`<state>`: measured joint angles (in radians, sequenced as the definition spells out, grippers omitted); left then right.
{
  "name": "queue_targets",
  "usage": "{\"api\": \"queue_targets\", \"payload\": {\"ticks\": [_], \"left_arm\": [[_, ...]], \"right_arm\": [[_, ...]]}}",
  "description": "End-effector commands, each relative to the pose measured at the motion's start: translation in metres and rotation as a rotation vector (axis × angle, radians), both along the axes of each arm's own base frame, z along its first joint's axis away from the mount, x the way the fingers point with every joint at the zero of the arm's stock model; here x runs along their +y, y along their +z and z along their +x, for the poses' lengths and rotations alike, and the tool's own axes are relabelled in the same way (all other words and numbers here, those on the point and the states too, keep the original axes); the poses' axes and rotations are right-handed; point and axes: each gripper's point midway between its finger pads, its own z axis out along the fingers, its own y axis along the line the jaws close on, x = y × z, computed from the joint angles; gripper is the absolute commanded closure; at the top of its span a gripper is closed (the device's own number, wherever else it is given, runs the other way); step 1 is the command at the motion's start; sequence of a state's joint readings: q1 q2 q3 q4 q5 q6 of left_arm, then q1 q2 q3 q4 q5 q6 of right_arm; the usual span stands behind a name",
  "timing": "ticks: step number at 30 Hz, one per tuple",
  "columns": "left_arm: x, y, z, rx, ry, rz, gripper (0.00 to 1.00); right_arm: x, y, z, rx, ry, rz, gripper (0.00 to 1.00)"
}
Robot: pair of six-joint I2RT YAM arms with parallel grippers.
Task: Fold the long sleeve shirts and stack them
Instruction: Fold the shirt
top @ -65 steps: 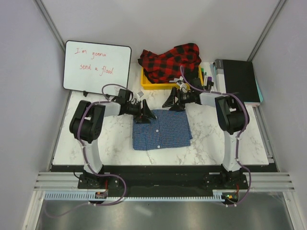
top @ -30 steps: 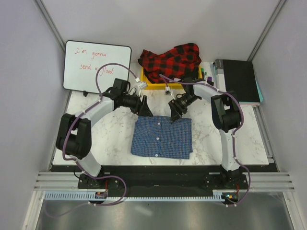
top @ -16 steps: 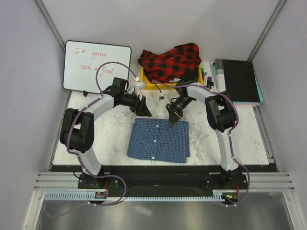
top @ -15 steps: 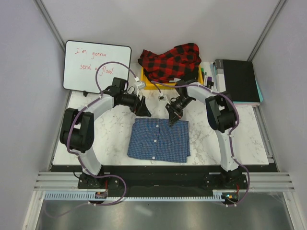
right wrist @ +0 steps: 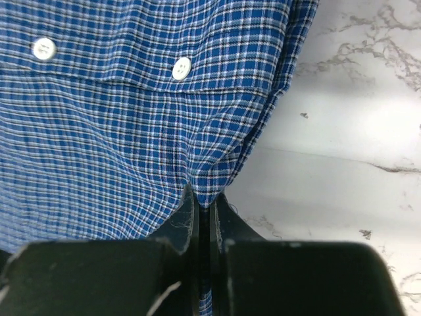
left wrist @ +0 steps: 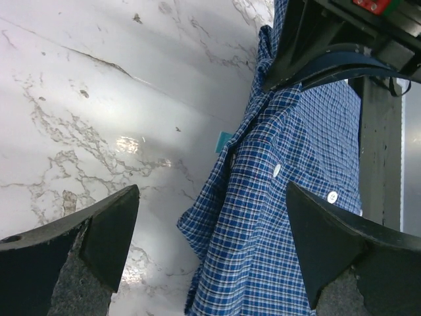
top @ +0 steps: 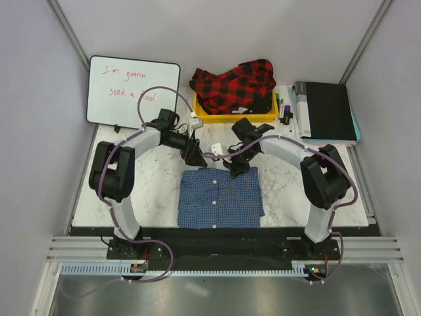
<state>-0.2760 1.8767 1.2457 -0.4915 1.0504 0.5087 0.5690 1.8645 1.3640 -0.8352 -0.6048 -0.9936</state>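
Right gripper point(right wrist: 202, 201) clamped on far edge of folded blue shirt point(top: 220, 197). Left gripper point(left wrist: 210, 197) spread wide, empty, just beside that same edge.

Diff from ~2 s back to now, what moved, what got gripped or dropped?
The right gripper shut on the far edge of the blue shirt, and its elbow swung outward. The left gripper opened wide and holds nothing. The blue shirt slid toward the near table edge. Unchanged: red plaid shirt on the yellow bin, whiteboard, black binder.
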Motion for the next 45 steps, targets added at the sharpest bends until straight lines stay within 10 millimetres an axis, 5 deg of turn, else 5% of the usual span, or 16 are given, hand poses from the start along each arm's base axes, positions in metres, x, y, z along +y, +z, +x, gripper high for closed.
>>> {"api": "queue_targets", "payload": {"ticks": [1, 9, 18, 32, 38, 45], "left_arm": [[-0.008, 0.005, -0.013, -0.114, -0.113, 0.037, 0.01], [-0.004, 0.001, -0.037, -0.040, -0.107, 0.069, 0.01], [-0.010, 0.000, -0.040, -0.217, -0.177, 0.121, 0.01], [-0.034, -0.002, -0.071, -0.277, -0.326, 0.135, 0.01], [-0.036, -0.015, -0.054, -0.228, -0.261, 0.200, 0.01], [-0.053, 0.000, -0.063, -0.150, -0.284, 0.132, 0.37]], "right_arm": [[0.010, 0.018, 0.023, -0.276, 0.073, 0.035, 1.00], [0.012, 0.019, 0.014, -0.547, 0.195, 0.037, 1.00], [0.014, 0.033, -0.006, -0.806, 0.350, 0.060, 1.00], [0.014, 0.029, -0.011, -0.864, 0.397, 0.035, 1.00], [0.015, 0.035, -0.014, -0.882, 0.412, 0.051, 1.00], [0.015, 0.042, -0.016, -0.899, 0.395, 0.064, 1.00]]}}
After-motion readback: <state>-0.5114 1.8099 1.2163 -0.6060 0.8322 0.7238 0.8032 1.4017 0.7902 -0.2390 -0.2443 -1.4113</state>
